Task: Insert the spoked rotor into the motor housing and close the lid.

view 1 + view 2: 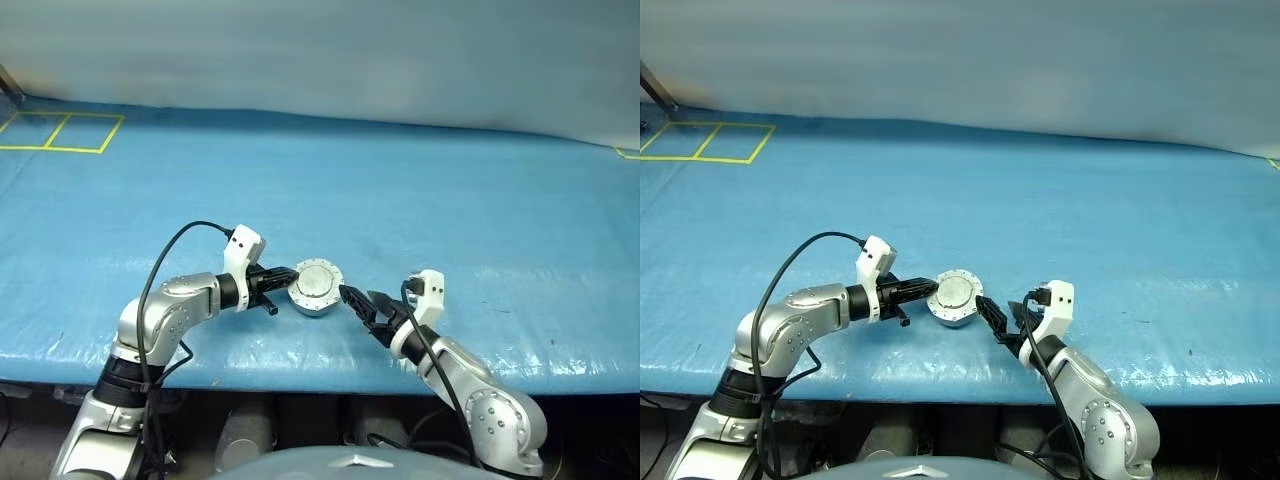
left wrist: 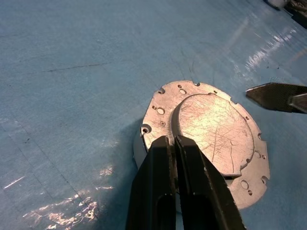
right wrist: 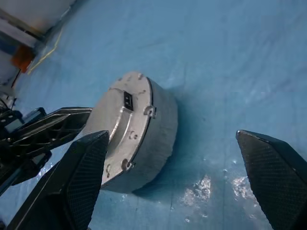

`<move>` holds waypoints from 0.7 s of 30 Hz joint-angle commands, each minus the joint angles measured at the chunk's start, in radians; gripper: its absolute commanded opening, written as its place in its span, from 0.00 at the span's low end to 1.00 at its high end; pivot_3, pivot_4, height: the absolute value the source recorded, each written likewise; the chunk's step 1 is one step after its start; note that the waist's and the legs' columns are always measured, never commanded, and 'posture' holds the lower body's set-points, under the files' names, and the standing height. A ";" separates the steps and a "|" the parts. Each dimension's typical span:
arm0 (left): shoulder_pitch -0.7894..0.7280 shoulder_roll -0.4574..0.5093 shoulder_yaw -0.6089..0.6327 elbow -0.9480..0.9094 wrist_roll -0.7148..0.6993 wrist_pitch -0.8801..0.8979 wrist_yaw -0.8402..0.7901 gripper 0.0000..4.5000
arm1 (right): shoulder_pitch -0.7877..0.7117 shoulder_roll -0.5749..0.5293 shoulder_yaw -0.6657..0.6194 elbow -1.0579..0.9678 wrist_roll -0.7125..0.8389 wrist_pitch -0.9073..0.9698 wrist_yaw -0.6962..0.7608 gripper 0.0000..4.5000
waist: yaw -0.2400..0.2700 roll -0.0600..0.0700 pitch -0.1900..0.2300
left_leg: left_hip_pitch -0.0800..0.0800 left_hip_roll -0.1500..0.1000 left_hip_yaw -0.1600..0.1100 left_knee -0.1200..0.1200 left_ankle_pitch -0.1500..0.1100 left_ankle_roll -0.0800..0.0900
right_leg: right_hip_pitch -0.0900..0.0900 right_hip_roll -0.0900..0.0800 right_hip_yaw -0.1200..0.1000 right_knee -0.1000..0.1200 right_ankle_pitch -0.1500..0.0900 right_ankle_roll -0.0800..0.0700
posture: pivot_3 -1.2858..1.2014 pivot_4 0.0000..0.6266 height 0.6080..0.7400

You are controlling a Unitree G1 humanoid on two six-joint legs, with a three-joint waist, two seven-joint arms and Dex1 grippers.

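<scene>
The motor housing (image 1: pixel 314 299) is a squat grey round case standing on the blue table near its front edge. Its silver lid (image 2: pixel 216 127) lies flat on top, covering the inside, so the spoked rotor is hidden. My left gripper (image 1: pixel 287 280) is shut with nothing between its fingers, and its tips lie on the lid's left rim. My right gripper (image 1: pixel 362 303) stands open just right of the housing, a small gap away, pointing at it. In the right wrist view the housing (image 3: pixel 160 127) sits between and beyond the two spread fingers, with the left gripper (image 3: pixel 72 117) at its far side.
Blue sheeting covers the table (image 1: pixel 450 200), and its front edge (image 1: pixel 300 372) runs close below both grippers. Yellow taped squares (image 1: pixel 60 132) mark the far left corner. A black cable (image 1: pixel 170 250) loops over my left arm.
</scene>
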State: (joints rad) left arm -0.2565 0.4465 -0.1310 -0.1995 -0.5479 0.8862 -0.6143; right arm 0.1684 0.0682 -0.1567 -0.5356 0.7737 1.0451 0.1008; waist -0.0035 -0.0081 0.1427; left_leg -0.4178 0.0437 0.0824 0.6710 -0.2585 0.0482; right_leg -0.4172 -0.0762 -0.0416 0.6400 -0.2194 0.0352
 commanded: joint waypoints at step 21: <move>0.046 -0.042 -0.015 0.003 0.031 -0.005 0.006 0.04 | -0.032 0.054 0.000 0.208 0.687 -0.028 -0.369 0.64 | -0.002 0.000 -0.001 | 0.001 -0.001 0.000 -0.010 0.002 0.006 | 0.003 0.002 -0.001 -0.012 0.000 0.002 | 0.52 0.24 1.00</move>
State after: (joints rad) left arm -0.2289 0.4130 -0.1177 -0.2036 -0.5273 0.8635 -0.6093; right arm 0.1281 0.0740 -0.1650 -0.3161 1.3995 1.0427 -0.2540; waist -0.0053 -0.0086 0.1420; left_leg -0.4173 0.0426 0.0825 0.6614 -0.2563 0.0547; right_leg -0.4138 -0.0737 -0.0425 0.6282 -0.2191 0.0370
